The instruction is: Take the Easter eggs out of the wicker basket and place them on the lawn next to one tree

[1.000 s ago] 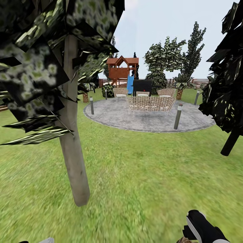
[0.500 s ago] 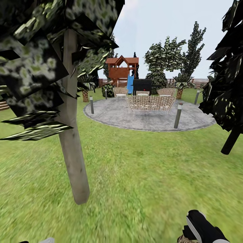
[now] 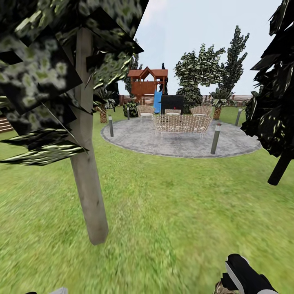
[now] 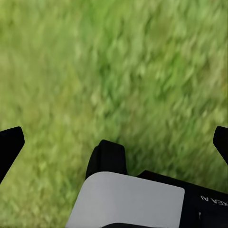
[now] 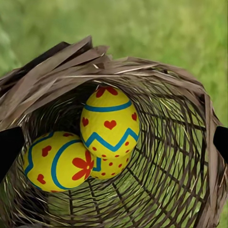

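Note:
The wicker basket (image 5: 156,85) lies directly under my right gripper (image 5: 114,142), which looks down into its mouth. Three yellow Easter eggs with blue zigzags and red marks lie inside: one upright (image 5: 110,118), one beside it (image 5: 54,161), and a third (image 5: 111,168) half hidden beneath them. The dark fingertips (image 5: 9,149) stand far apart at the basket's sides, open. In the head view a bit of the basket (image 3: 224,288) shows under my right arm (image 3: 245,275). A tree with a pale trunk (image 3: 87,171) stands close at the left on the lawn (image 3: 171,212). My left gripper (image 4: 114,142) hangs open over grass.
A round grey patio (image 3: 179,141) with woven chairs (image 3: 181,124) and short bollards (image 3: 215,140) lies ahead. A dark-leaved tree (image 3: 273,106) stands at the right. A wooden playset (image 3: 148,83), more trees and a fence are at the back.
The nearer part of the head picture has shifted a little, the near tree's trunk and foliage sliding slightly left: the camera moved. My right arm keeps its place in the picture, while the basket has crept up a little.

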